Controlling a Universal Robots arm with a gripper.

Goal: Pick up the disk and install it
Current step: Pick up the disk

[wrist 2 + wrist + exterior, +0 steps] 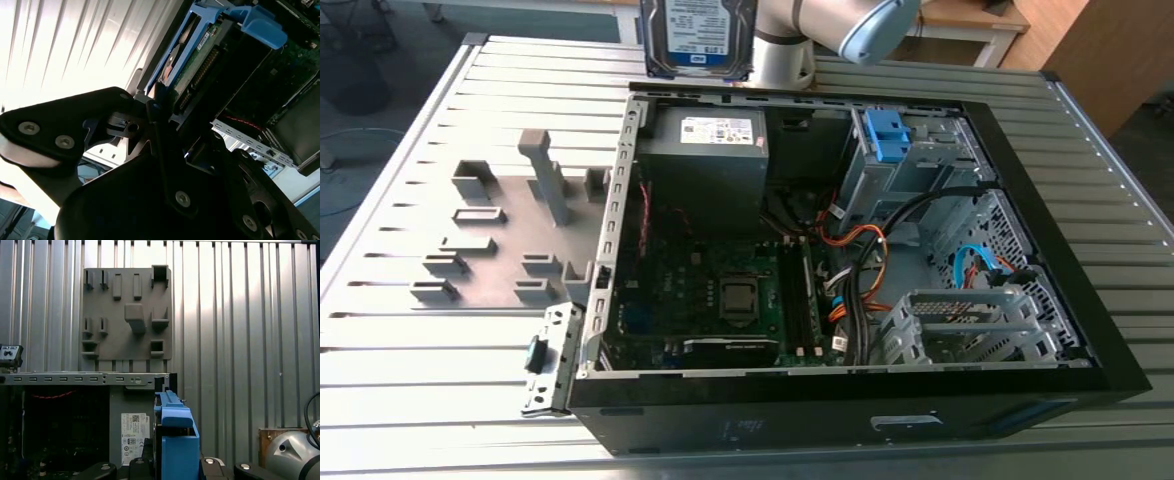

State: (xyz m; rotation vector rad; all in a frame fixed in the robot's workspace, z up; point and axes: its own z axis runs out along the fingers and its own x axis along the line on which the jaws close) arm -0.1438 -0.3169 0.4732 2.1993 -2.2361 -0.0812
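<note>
The disk (700, 35), a silver drive with a white-and-blue label in a blue carrier, hangs in the air above the far edge of the open computer case (854, 405) in the exterior view. In the first wrist view I see its blue carrier (175, 440) edge-on, held upright between the black arms of my gripper (175, 467). The second wrist view shows the drive's underside and blue frame (200, 45) clamped in the gripper's black linkage. The gripper is shut on it.
Inside the case are a grey power supply (707, 150), the motherboard (720, 290), a blue latch piece (887, 140) at a far bay and a metal drive cage (961, 320). A grey fixture plate (494, 230) lies on the slatted table on the exterior view's left.
</note>
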